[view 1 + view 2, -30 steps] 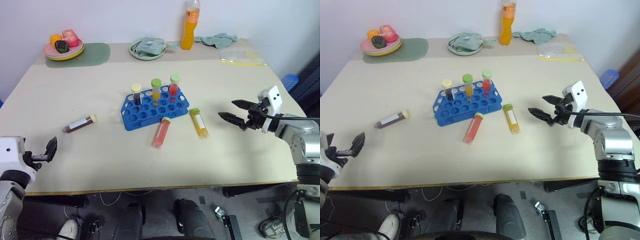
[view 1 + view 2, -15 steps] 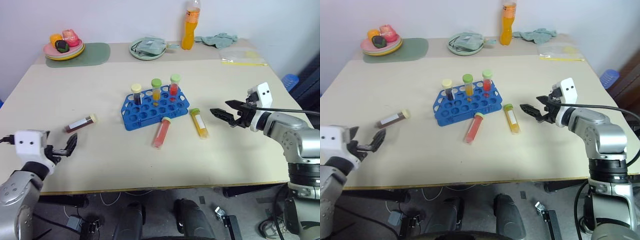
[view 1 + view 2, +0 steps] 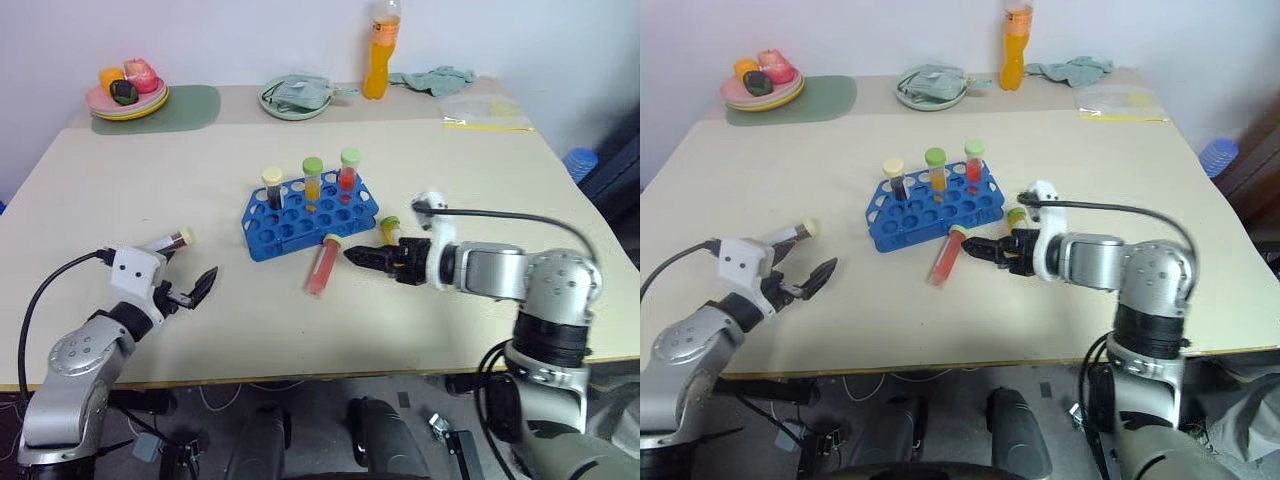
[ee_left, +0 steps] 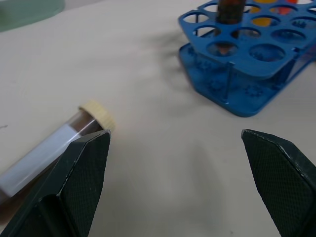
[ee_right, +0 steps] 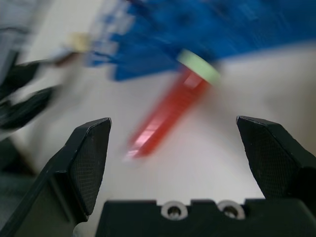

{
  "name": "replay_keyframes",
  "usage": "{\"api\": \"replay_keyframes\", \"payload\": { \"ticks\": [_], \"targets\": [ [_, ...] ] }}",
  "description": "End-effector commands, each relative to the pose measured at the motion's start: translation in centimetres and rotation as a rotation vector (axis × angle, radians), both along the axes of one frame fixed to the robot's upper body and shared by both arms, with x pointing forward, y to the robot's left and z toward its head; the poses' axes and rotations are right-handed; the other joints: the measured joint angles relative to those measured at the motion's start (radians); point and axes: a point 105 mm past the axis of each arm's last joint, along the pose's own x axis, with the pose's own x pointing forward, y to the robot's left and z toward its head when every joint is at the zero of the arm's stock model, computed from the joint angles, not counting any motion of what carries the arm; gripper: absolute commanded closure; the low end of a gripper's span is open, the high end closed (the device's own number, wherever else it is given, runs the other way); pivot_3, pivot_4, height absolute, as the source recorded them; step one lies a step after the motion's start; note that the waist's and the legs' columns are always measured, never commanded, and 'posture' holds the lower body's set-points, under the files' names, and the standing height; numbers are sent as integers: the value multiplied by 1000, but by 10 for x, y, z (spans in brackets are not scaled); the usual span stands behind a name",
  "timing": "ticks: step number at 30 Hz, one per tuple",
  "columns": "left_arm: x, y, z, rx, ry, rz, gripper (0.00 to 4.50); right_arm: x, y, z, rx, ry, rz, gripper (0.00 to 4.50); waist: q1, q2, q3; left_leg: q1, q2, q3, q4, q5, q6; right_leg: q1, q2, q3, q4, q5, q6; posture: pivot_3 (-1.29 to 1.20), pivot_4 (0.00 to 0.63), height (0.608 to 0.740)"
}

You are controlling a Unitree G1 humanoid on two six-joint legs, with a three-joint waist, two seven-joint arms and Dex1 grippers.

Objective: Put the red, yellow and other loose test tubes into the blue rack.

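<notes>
The blue rack [image 3: 310, 216] stands mid-table with three capped tubes upright in its back row. A red test tube [image 3: 323, 266] lies just in front of it. The yellow test tube [image 3: 390, 227] lies to its right, mostly hidden behind my right gripper [image 3: 364, 257], which is open and points at the red tube [image 5: 165, 113] from close by. A dark brown tube [image 4: 54, 152] with a cream cap lies at the left. My left gripper [image 3: 199, 286] is open just beside it, with one finger [image 4: 81, 177] next to the cap.
Along the back edge stand a plate of fruit [image 3: 127, 92] on a green mat, a bowl with a cloth [image 3: 296, 97], an orange drink bottle [image 3: 378, 50], a crumpled cloth [image 3: 432, 78] and a plastic bag [image 3: 486, 115].
My right gripper has swung left from the table's right side to over the yellow tube, its wrist rolling. My left gripper has come right and forward, up to the dark brown tube.
</notes>
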Motion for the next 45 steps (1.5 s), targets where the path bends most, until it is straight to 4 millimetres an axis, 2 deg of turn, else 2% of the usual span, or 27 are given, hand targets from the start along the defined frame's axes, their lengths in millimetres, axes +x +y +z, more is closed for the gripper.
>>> {"api": "replay_keyframes", "payload": {
  "ticks": [1, 6, 12, 20, 24, 25, 27, 31, 32, 38, 40, 43, 45],
  "targets": [
    [1, -12, 6, 15, -45, -34, 131, 10, 10, 16, 21, 30, -125, 0, -3, 1, 0, 0, 0, 0, 0, 0, 0, 0, 0, 0, 0, 0, 0, 0, 150, 740],
    [-4, -23, 3, -7, -47, -42, 131, 4, 45, 19, -25, 202, -200, 0, -21, 1, 0, 0, 1, 0, -1, 0, 0, -1, 1, 0, 0, 0, 0, 0, 150, 740],
    [-10, -31, 0, -29, -45, -38, 131, -2, 71, 8, -69, 302, -210, 0, -28, 2, 0, 0, 2, -1, -2, 0, 0, -1, 2, 0, 1, 0, 0, 0, 150, 740],
    [-12, -33, 0, -38, -47, -35, 131, 1, 79, -5, -126, 367, -175, 0, -27, 2, 0, 0, 1, -1, -1, 0, 0, -1, 2, 0, 1, 0, 0, 0, 150, 740],
    [-11, -34, 0, -39, -48, -39, 131, 3, 76, -12, -169, 390, -182, 0, -28, 2, -1, 0, 2, -1, -1, 0, 0, -1, 2, 0, 1, 0, 0, 0, 150, 740],
    [-11, -34, 0, -40, -48, -39, 0, 3, 75, -13, -174, 392, -181, 542, -28, 2, -1, 0, 2, -1, -2, 0, 0, -1, 2, 0, 1, 0, 0, 0, 150, 740],
    [-10, -35, 0, -40, -50, -44, 0, 4, 77, -13, -178, 389, -172, 1327, -29, 2, -1, 0, 2, -1, -1, 0, 0, -1, 2, 0, 1, 0, 0, 0, 150, 740],
    [-9, -35, 0, -40, -50, -47, 0, 3, 84, -8, -148, 369, -144, 3380, -32, 3, -1, 0, 2, -1, -2, 0, 0, -1, 3, 0, 1, 0, -1, 0, 150, 740],
    [-9, -35, -1, -39, -49, -48, 0, 1, 86, -6, -134, 361, -132, 3708, -33, 3, -1, 0, 2, -1, -2, 0, 0, -1, 3, 0, 1, 0, -1, 0, 150, 740],
    [-9, -34, -1, -37, -49, -50, 0, -6, 86, 4, -91, 262, -38, 3743, -28, 3, -1, 0, 2, -1, -2, 0, 0, -2, 2, 0, 0, 0, -1, 0, 150, 740],
    [-9, -34, -1, -35, -51, -49, 0, -15, 86, 24, -58, 114, 124, 3743, -23, 3, 0, 0, 2, -1, -2, 0, 0, -2, 2, 0, 0, 0, -1, 0, 150, 740],
    [-10, -31, 1, -33, -54, -43, 0, -42, 80, 65, -66, -167, 392, 3743, -22, 4, 0, -1, 1, -1, -1, 0, 1, -2, 1, -1, -2, -1, 0, 0, 150, 740],
    [-10, -29, 0, -31, -53, -39, 0, -51, 70, 89, -70, -348, 451, 3743, -23, 5, 1, -2, 1, -1, -2, 0, 1, -2, 2, -1, -2, -1, -1, 0, 150, 740]
  ]
}}
